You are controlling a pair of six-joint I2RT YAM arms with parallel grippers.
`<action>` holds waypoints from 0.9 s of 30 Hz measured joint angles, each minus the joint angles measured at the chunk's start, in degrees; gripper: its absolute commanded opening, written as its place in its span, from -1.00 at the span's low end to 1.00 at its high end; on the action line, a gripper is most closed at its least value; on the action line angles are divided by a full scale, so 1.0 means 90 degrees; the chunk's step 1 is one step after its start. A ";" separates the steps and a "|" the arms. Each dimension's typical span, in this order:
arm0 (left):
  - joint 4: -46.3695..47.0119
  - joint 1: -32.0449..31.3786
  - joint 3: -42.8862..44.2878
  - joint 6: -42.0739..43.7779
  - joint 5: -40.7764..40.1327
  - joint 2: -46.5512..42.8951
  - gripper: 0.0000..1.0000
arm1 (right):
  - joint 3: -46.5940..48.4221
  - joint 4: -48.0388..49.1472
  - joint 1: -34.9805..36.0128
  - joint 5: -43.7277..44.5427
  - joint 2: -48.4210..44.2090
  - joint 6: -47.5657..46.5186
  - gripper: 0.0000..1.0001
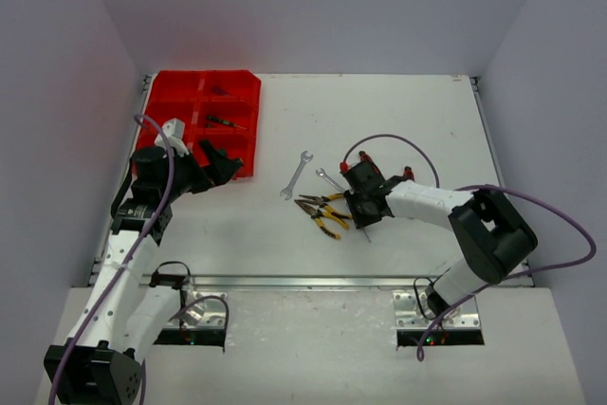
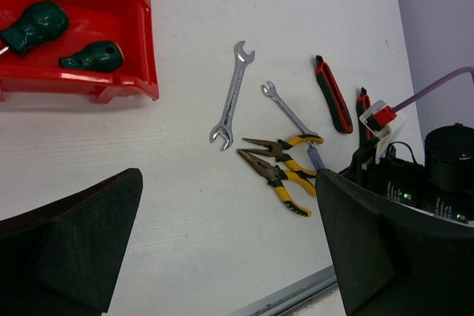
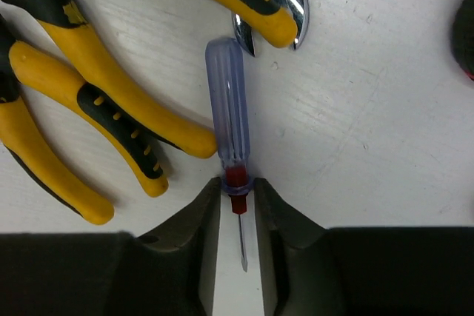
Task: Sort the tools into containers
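My right gripper (image 3: 238,201) is shut low on the table around the red neck of a blue-red screwdriver (image 3: 229,101), its shaft lying between the fingers. Two yellow-black pliers (image 3: 111,101) lie just left of it, and a silver wrench head (image 3: 285,5) sits beyond the handle. In the top view the right gripper (image 1: 363,208) is right of the pliers (image 1: 322,213). My left gripper (image 1: 220,163) is open and empty beside the red tray (image 1: 256,130). The left wrist view shows two green-handled screwdrivers (image 2: 33,26) in the tray (image 2: 111,86).
A large wrench (image 2: 231,94), a small wrench (image 2: 285,109) and red-black cutters (image 2: 333,94) lie on the white table between the arms. A black-handled screwdriver (image 1: 223,121) lies in a middle tray compartment. Grey walls close in the table on three sides.
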 measured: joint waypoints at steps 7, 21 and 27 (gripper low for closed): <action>0.0001 -0.0001 0.0000 0.0000 0.0004 0.0001 1.00 | -0.0022 0.0079 0.0001 0.0062 -0.0014 0.0023 -1.00; 0.1527 -0.0724 -0.1260 -0.1024 0.0946 0.0057 1.00 | -0.1169 -0.0450 0.0000 0.0017 -0.3105 0.0154 -1.00; 0.3597 -0.2609 -0.1588 -0.2230 0.0710 0.0877 0.97 | -0.1177 0.0138 -0.0001 -0.1294 -0.3960 0.0300 -1.00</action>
